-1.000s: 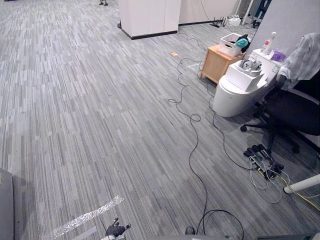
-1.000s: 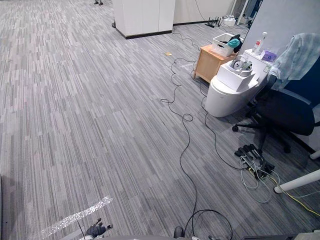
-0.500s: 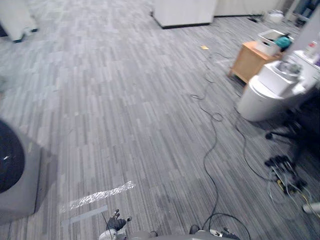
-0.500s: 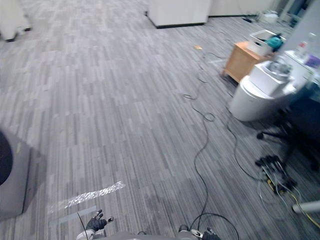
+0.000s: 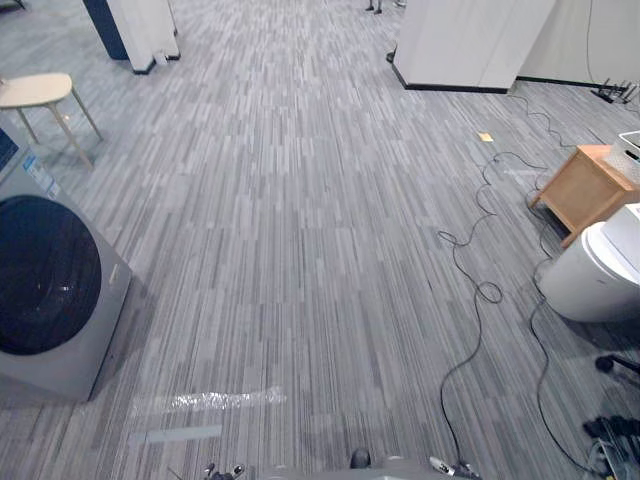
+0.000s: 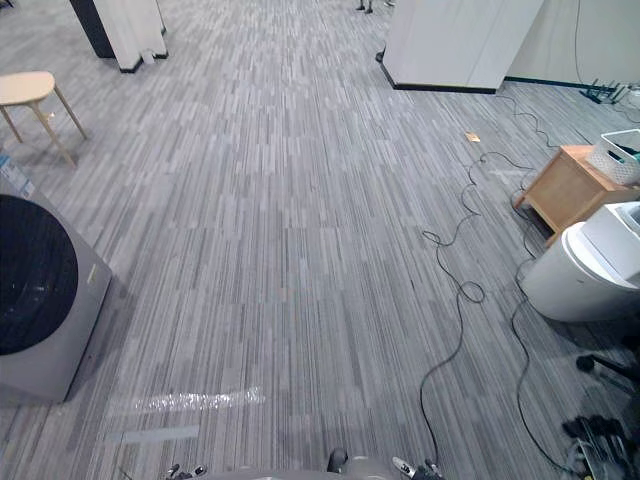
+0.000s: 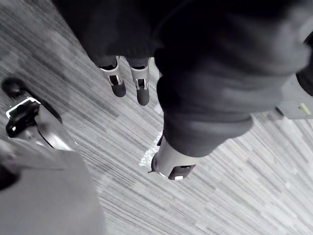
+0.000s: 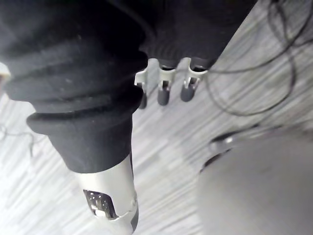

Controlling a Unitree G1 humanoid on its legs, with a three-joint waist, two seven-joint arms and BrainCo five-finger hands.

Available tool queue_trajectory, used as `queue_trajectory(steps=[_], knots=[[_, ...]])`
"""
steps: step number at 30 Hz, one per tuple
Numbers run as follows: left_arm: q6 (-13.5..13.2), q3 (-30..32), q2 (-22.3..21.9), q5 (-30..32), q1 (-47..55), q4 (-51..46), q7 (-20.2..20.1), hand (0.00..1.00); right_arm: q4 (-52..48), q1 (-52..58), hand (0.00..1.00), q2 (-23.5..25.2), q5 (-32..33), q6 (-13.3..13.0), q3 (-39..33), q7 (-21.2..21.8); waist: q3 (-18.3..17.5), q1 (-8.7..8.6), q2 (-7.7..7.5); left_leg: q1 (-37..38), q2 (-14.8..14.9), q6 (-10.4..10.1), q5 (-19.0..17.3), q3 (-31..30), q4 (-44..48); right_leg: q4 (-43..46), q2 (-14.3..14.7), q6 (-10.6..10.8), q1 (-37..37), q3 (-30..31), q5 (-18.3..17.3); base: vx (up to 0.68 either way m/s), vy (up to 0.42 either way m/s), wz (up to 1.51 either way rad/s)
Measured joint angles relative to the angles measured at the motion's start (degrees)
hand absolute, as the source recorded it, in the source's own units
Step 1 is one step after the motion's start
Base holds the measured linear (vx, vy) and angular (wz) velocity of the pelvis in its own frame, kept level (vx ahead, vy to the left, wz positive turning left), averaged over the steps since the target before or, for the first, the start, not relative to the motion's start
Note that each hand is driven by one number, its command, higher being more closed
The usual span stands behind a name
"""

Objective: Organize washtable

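Note:
My left hand [image 7: 128,86] hangs low over the grey striped carpet, fingers straight and holding nothing; its fingertips [image 5: 222,470] peek in at the bottom edge of the left eye view. My right hand [image 8: 164,91] hangs the same way, fingers relaxed, thumb [image 8: 111,205] apart, nothing in it. At the far right stands a white rounded unit [image 5: 600,275], with a low wooden cabinet [image 6: 565,190] behind it that carries a white basket [image 6: 622,155]. Both stand far from my hands.
A grey front-loading washing machine [image 5: 55,290] with a dark round door stands at the left. A pale wooden stool [image 5: 38,92] is behind it. A white partition block [image 6: 455,42] stands at the back. A strip of shiny tape [image 5: 205,402] lies on the carpet. Plugs and wires [image 6: 600,440] lie at the lower right.
The camera has swung left: the washing machine and stool have come into view, and the white unit and cabinet have slid to the right edge. Both hands still hang low.

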Motion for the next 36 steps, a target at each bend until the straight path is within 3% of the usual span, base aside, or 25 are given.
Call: queue_trajectory(steps=[1, 3, 4, 6, 7, 8, 11, 14, 20, 21, 23, 24, 25, 26, 27, 28, 30, 31, 32, 34, 35, 36], knots=[[0.0, -0.2, 0.0, -0.5, 0.0, -0.4, 0.1, 0.0, 0.2, -0.9, 0.0, 0.2, 0.0, 0.1, 0.2, -0.2, 0.2, -0.11, -0.4, -1.7, 2.7, 1.2, -0.7, 2.9, 1.8, -0.7, 0.0, -0.1, 2.2, 1.1, -0.1, 0.3, -0.028, -0.59], [-0.7, -1.7, 0.4, -1.7, 0.0, -0.9, 0.1, 0.0, 0.5, -1.8, 0.0, 1.2, 0.0, 0.3, 0.1, -0.1, 0.5, 0.65, -0.8, -3.4, 5.7, 0.8, -2.3, 5.1, -1.6, -1.0, -1.2, -0.1, 4.4, 3.1, -0.1, 0.25, 0.027, -0.59], [-1.6, -2.3, 0.2, -2.2, 0.0, -0.9, 0.1, 0.0, 0.7, -2.0, 0.0, 1.9, -0.1, 0.4, -0.5, 0.0, 0.5, 0.99, -0.82, -3.8, 6.7, 0.3, -2.1, 4.8, -10.4, -1.0, -2.5, 0.4, 5.1, 4.5, -0.5, 0.16, 0.102, -0.64], [-2.1, -2.4, 0.0, -2.4, 0.0, -0.9, 0.2, 0.0, 0.5, -2.0, 0.0, 1.8, -0.1, 0.3, -0.5, 0.1, 0.5, 0.96, -0.39, -3.5, 7.4, -1.9, -0.3, 3.3, -21.4, -1.0, -3.3, 2.6, 5.0, 5.8, -2.4, 0.13, 0.183, -0.56], [-2.2, -2.5, -0.6, -3.1, -0.2, -0.3, 0.2, 0.0, 0.5, -2.0, 0.0, 1.0, 0.0, 0.3, -0.6, 0.1, 0.8, 0.96, 1.26, -3.7, 8.5, -2.0, 5.0, 1.7, -27.0, -0.8, -2.7, 4.6, 5.1, 6.9, -4.3, 0.13, 0.252, -0.45], [-2.2, -2.6, 0.4, -3.8, 0.0, -0.3, 0.2, 0.0, 0.6, -2.1, 0.0, 1.2, 0.2, 0.5, -0.7, -0.2, 0.6, 0.75, 0.87, -2.4, 7.2, -1.5, 5.4, 2.6, -29.0, -0.8, -3.7, 4.7, 5.0, 7.9, -4.4, 0.16, 0.289, -0.36], [-2.6, -3.7, 2.2, -4.2, -0.8, -0.5, 0.2, 0.0, 0.7, -1.7, 0.0, 3.1, 0.2, 0.4, -0.2, 0.0, 0.5, 1.12, -2.43, -1.7, 4.5, -0.2, 4.7, 3.7, -29.7, -1.9, -6.1, 5.7, 4.9, 9.4, -4.6, 0.12, 0.164, -0.18], [-2.7, -3.6, 2.2, -4.3, -0.9, -0.4, 0.2, 0.0, 1.5, -1.8, 0.0, 3.1, -0.2, 0.3, 1.3, 0.0, 0.3, 1.24, -2.83, 0.3, 4.4, 1.7, 3.2, 7.4, -29.7, -2.0, -6.9, 6.0, 5.0, 12.7, -4.4, 0.13, 0.142, -0.54], [-3.7, -5.0, 2.7, 1.3, -1.9, -0.3, 0.3, 0.0, 1.5, -2.2, 0.0, 3.1, -2.1, 0.4, 1.2, 0.1, -0.7, 1.13, -3.22, 1.1, 5.0, 2.4, -0.1, 12.8, -29.7, -2.6, -7.3, 7.2, 2.7, 16.9, -3.9, 0.11, 0.062, -0.51], [-3.7, -6.1, 3.0, 2.1, -2.3, -0.3, 0.4, 0.0, 1.5, -2.6, 0.0, 2.8, -2.6, 0.5, 1.1, 0.1, -0.7, 1.19, -2.96, 1.2, 5.3, 2.4, -0.3, 13.4, -29.8, -1.1, -7.0, 7.3, 1.8, 17.2, -3.9, 0.12, 0.024, -0.49], [-3.5, -9.8, 3.2, 5.0, -3.4, -0.1, 0.3, 0.0, 1.2, -3.6, 0.0, 1.8, -4.1, 0.9, 0.7, 0.1, -0.1, 1.1, -1.46, 3.2, 6.3, 2.9, -0.1, 14.8, -31.0, 13.6, -4.9, 7.5, -5.1, 17.2, -4.0, 0.11, 0.046, -0.47], [-3.3, -10.8, 3.5, 5.4, -3.7, -0.2, 0.3, 0.0, 0.8, -3.8, 0.0, 1.9, -4.1, 0.9, 0.7, 0.1, 0.2, 0.98, -1.61, 4.1, 6.5, 2.9, -0.1, 15.0, -31.3, 18.8, -4.8, 8.1, -7.3, 16.7, -3.9, 0.1, 0.041, -0.25], [-3.1, -12.8, 3.6, 7.2, -4.3, -0.2, 0.3, 0.0, 0.2, -4.0, 0.0, 2.2, -4.1, 0.9, 0.7, 0.3, 1.2, 0.19, -1.25, 6.1, 6.2, 3.8, -0.9, 15.2, -31.2, 28.6, -5.2, 11.1, -11.2, 15.2, -2.1, 0.12, 0.031, 0.02], [-2.6, -14.3, 3.4, 9.1, -4.7, 0.0, 0.2, 0.0, -0.7, -4.1, 0.0, 2.0, -4.1, 0.8, 0.7, 0.4, 1.5, -0.89, -1.35, 8.4, 6.4, 4.3, -1.9, 15.3, -31.2, 36.3, -6.2, 12.2, -13.5, 13.6, -0.2, 0.14, 0.016, 0.13], [-2.3, -15.2, 3.9, 10.1, -5.1, 0.7, 0.1, 0.0, -1.2, -4.1, 0.0, 2.0, -4.1, 0.7, 0.7, 0.4, 1.6, -0.95, -1.52, 9.9, 6.4, 4.2, -2.2, 15.3, -31.5, 38.9, -6.9, 11.4, -14.3, 12.4, -1.4, 0.15, 0.015, 0.09], [-2.0, -15.8, 4.1, 11.4, -6.3, 1.9, 0.1, 0.0, -1.3, -3.9, 0.0, 1.9, -4.1, 0.7, 0.8, 0.4, 1.7, -0.6, -1.69, 12.4, 6.4, 3.9, -2.4, 15.9, -33.2, 40.5, -8.3, 9.7, -15.4, 9.0, -4.8, 0.18, -0.012, 0.0], [-2.0, -17.3, 4.3, 13.7, -7.0, 2.2, 0.0, 0.0, -1.2, -4.2, 0.0, 1.7, -3.9, 0.7, 0.7, 0.4, 1.7, -0.86, -1.53, 14.3, 6.8, 3.1, -2.7, 16.3, -35.7, 34.7, -9.3, 8.9, -18.0, 5.2, -7.1, 0.24, -0.056, -0.05], [-1.8, -19.3, 4.6, 15.1, -7.6, 2.5, 0.0, 0.0, -1.3, -5.1, 0.0, 1.4, -3.2, 0.6, 0.7, 0.4, 1.9, -1.06, -1.2, 14.4, 7.6, 2.2, -3.0, 16.5, -36.3, 26.4, -9.3, 8.7, -19.6, 3.5, -6.9, 0.37, -0.151, -0.07], [-1.5, -21.8, 4.8, 17.6, -8.6, 2.5, 0.0, 0.0, -1.1, -6.2, 0.0, 0.9, -2.7, 0.8, 0.7, 0.4, 3.0, -1.34, -0.57, 15.2, 8.9, 1.1, -3.5, 16.8, -36.5, 17.4, -9.1, 8.0, -20.3, 1.8, -5.0, 0.41, -0.179, -0.07], [-1.4, -26.0, 4.8, 20.8, -10.1, 2.5, 0.0, 0.0, -0.5, -7.9, 0.0, 0.3, -2.4, 0.9, 0.9, 0.3, 4.5, -2.18, 0.33, 17.4, 10.4, -0.5, -4.2, 17.3, -37.9, 7.8, -9.3, 8.2, -20.8, 0.3, -0.8, 0.34, -0.18, -0.03], [-1.3, -29.5, 4.7, 22.4, -11.0, 2.5, -0.1, 0.0, -0.4, -8.7, 0.0, 0.3, -2.4, 0.9, 1.1, 0.3, 5.0, -3.21, 0.33, 19.4, 10.9, -1.3, -4.7, 17.4, -39.7, 3.9, -9.6, 8.0, -21.1, 0.3, 1.4, 0.56, -0.373, 0.25], [-1.4, -33.3, 4.6, 24.0, -11.7, 2.5, -0.4, 0.0, -0.7, -9.0, 0.0, 0.3, -2.3, 0.9, 1.6, 0.3, 4.9, -4.74, 0.21, 22.6, 11.5, -2.1, -5.1, 16.7, -41.7, 6.8, -10.1, 7.1, -22.4, 0.4, 0.9, 0.62, -0.389, 0.3]])
